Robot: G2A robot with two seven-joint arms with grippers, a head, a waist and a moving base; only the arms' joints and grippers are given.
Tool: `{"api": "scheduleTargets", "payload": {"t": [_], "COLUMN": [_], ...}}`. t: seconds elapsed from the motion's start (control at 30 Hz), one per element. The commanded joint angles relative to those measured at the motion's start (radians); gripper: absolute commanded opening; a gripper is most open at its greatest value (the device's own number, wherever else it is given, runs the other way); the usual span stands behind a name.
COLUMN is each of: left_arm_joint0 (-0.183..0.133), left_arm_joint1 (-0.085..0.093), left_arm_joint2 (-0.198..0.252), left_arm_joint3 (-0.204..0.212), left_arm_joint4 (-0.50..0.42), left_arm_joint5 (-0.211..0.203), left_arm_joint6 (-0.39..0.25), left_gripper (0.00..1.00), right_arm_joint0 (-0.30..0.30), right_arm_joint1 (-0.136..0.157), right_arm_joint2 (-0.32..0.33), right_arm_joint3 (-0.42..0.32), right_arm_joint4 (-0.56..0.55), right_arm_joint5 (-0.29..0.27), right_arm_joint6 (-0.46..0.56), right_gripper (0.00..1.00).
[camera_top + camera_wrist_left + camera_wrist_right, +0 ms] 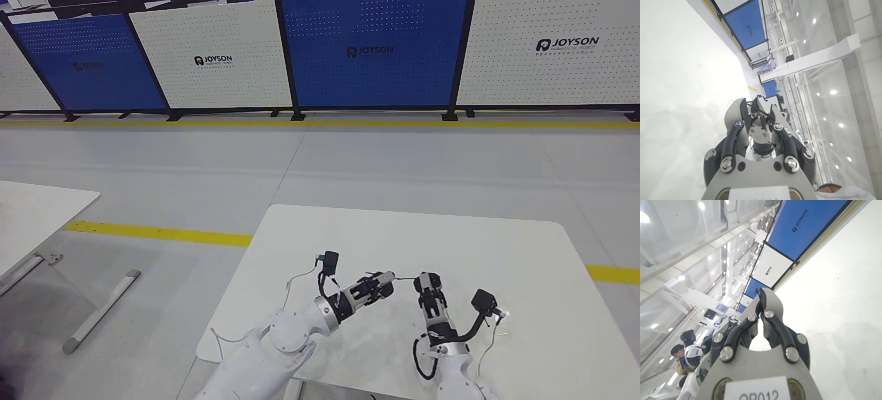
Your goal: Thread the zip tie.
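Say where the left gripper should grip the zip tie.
Grip the free black strand of the zip tie just beside the shut right gripper, coming in sideways: it is thin and seems to cross between the fingers of the open left gripper.

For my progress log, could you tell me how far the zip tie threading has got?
Done: the right gripper is shut on the zip tie. In hand: the open left gripper sits close to it above the table. Left: the threading itself, as the tie looks unlooped.

Bright ceiling lamps (833, 92), glare on table (677, 56)
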Motion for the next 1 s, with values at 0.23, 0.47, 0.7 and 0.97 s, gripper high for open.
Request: {"api": "scheduleTargets", "payload": {"t": [0.23, 0.47, 0.7, 0.97], "left_arm_joint0": [-0.012, -0.020, -0.023, -0.021], "left_arm_joint1": [-0.005, -0.008, -0.009, -0.008], "left_arm_joint2": [0.014, 0.021, 0.022, 0.023], "left_arm_joint3": [0.013, 0.030, 0.032, 0.031], "left_arm_joint4": [0.000, 0.006, 0.000, 0.003], "left_arm_joint5": [0.022, 0.033, 0.031, 0.019], "left_arm_joint6": [0.016, 0.015, 0.012, -0.006], "left_gripper": [0.22, 0.03, 0.00, 0.00], "right_arm_joint0": [-0.005, -0.011, -0.014, -0.015], "right_arm_joint1": [-0.004, -0.005, -0.007, -0.008], "right_arm_joint2": [-0.005, -0.001, 0.003, 0.010], "right_arm_joint3": [-0.004, -0.007, -0.009, -0.014], "right_arm_joint4": [-0.017, -0.025, -0.032, -0.014], "right_arm_joint5": [-0.003, -0.007, -0.008, -0.010], "right_arm_joint6": [-0.003, -0.004, -0.003, 0.036], "right_gripper": [0.00, 0.00, 0.00, 0.00]}}
